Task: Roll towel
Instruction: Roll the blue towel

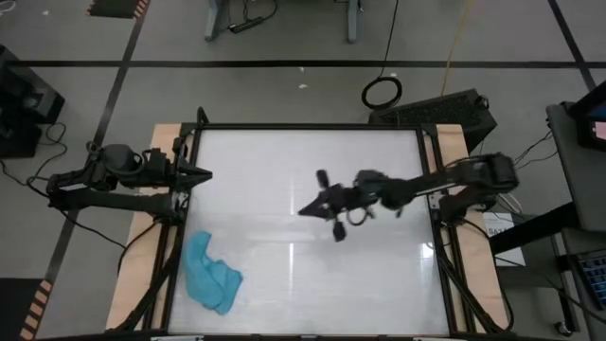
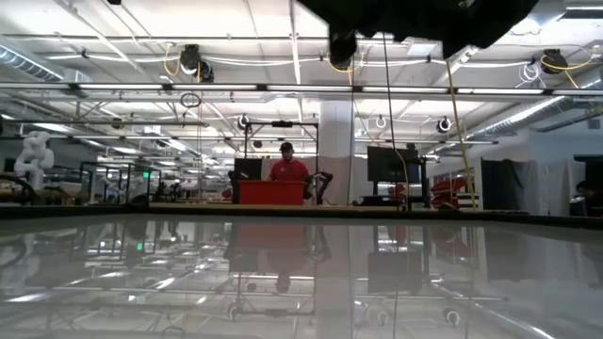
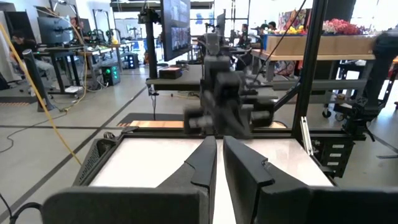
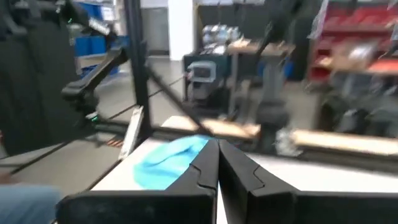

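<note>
towel (image 1: 210, 276) sits bunched at the near-left corner of the surface (image 1: 312, 275), long axis running roughly far-left to near-right. Nothing is holding it. Right pincer (image 1: 305, 210) is mid-surface, pressed together, tip pointing left; towel lies left and nearer from it, well apart. Left pincer (image 1: 204, 174) is parked at the far-left edge, almost shut, and looks closer to the towel.

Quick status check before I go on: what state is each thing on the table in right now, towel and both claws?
towel: crumpled, unrolled, lying near the table's front-left corner, nothing touching it.
left claw: shut, empty, at the table's left edge, clear of the towel.
right claw: shut, empty, over the middle of the table, pointing toward the towel.
table: white top, glossy.
</note>
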You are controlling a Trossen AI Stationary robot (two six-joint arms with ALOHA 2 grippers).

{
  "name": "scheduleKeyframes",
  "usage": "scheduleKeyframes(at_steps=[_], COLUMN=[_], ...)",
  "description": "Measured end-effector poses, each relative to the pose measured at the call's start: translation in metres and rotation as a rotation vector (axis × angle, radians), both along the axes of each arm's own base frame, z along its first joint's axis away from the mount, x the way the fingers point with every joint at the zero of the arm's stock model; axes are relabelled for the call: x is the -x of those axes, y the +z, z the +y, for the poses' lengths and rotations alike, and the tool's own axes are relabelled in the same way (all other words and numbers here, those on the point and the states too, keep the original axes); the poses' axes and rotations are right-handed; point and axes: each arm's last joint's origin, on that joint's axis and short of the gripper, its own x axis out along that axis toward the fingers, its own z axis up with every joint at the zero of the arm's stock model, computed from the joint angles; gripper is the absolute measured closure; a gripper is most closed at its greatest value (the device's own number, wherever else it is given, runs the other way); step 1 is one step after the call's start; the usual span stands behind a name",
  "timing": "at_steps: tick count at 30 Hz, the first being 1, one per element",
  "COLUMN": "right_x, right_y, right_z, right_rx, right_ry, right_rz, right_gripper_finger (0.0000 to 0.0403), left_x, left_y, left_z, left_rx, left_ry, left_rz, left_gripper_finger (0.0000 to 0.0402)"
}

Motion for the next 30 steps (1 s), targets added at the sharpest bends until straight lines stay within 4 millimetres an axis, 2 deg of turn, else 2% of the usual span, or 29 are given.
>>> scheduleKeyframes(at_steps=[4, 11, 17, 23, 26, 30], right_x=[-0.031, -0.084, -0.123, -0.15, -0.16, -0.171], right_y=[-0.03, -0.063, -0.08, -0.103, -0.113, -0.125], right_z=[0.016, 0.045, 0.062, 0.068, 0.07, 0.077], right_rx=[-0.031, -0.044, -0.052, -0.054, -0.048, -0.022], right_ry=[0.044, 0.095, 0.117, 0.141, 0.145, 0.174], right_rz=[0.102, 0.162, 0.16, 0.266, 0.341, 0.375], right_gripper_finger=[0.0403, 0.0403, 0.0403, 0.0401, 0.0379, 0.0308], left_x=[0.0, 0.0, 0.0, 0.0, 0.0, 0.0], left_y=[0.0, 0.0, 0.0, 0.0, 0.0, 0.0], left_z=[0.0, 0.0, 0.0, 0.0, 0.0, 0.0], left_rx=[0.0, 0.0, 0.0, 0.0, 0.0, 0.0], left_ry=[0.0, 0.0, 0.0, 0.0, 0.0, 0.0], left_rz=[0.0, 0.0, 0.0, 0.0, 0.0, 0.002], left_gripper_finger=[0.0363, 0.0363, 0.0363, 0.0363, 0.0363, 0.0363])
